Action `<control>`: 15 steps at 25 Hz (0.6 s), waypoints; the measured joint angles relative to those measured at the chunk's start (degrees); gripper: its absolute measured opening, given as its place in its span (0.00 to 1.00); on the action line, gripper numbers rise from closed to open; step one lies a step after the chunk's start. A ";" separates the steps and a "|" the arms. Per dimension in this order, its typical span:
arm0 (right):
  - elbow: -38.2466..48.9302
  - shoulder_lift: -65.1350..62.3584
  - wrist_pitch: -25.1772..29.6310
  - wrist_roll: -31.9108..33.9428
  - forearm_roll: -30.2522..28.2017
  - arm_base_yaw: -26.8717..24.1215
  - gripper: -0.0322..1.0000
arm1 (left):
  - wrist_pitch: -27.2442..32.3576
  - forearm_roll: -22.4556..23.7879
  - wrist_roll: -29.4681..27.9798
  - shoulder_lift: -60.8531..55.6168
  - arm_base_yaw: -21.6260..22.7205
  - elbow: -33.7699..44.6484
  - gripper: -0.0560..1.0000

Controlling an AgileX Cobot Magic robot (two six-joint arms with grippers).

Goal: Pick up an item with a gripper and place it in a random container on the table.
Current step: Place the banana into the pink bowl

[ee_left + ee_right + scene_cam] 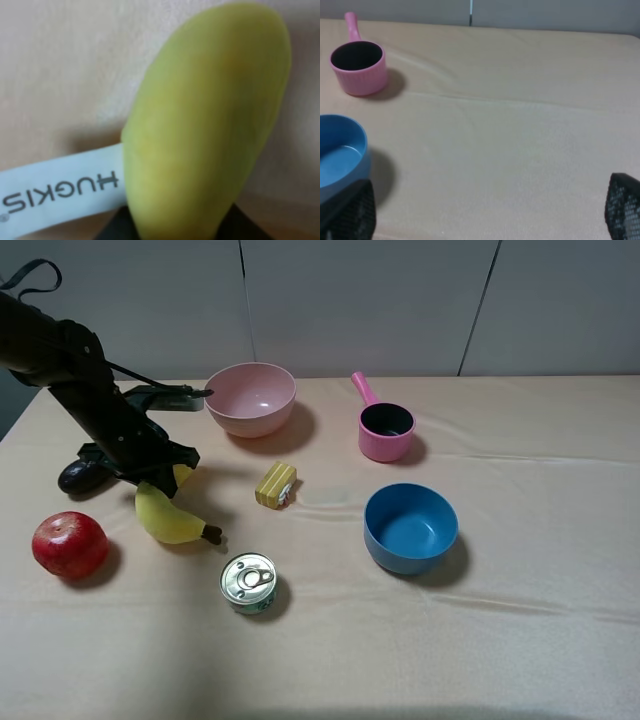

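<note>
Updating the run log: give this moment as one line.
left pincer: on yellow plush banana, closure unclear | right pincer: open, empty | pale pink round bowl: empty

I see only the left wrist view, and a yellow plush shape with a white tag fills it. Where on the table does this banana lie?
Observer: The banana lies on the left part of the table, between a red apple and a tin can.
Operator: Which container stands nearest to it?
Observer: The pale pink bowl, beyond the banana toward the back wall.
</note>
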 joint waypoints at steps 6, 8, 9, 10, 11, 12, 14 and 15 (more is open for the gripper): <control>0.00 0.00 0.00 0.00 0.00 0.00 0.70 | 2.98 0.00 0.00 0.14 0.00 -2.41 0.23; 0.00 0.00 0.00 0.00 0.00 0.00 0.70 | 4.46 0.00 0.00 0.17 0.00 -3.21 0.23; 0.00 0.00 0.00 0.00 0.00 0.00 0.70 | 5.19 0.00 0.00 0.21 0.00 -3.72 0.23; 0.00 0.00 0.00 0.00 0.00 0.00 0.70 | 5.94 0.00 0.00 0.21 0.00 -4.18 0.23; 0.00 0.00 0.00 0.00 0.00 0.00 0.70 | 7.05 0.00 0.00 0.21 0.00 -4.79 0.23; 0.00 0.00 -0.06 0.00 0.00 0.00 0.70 | 7.87 0.00 0.00 0.21 0.00 -5.39 0.23; 0.00 0.00 -0.06 0.00 0.00 0.00 0.70 | 9.67 0.00 0.00 0.21 0.00 -6.45 0.23; 0.00 0.00 -0.06 0.00 0.00 0.00 0.70 | 10.76 0.00 0.00 0.21 0.00 -7.02 0.23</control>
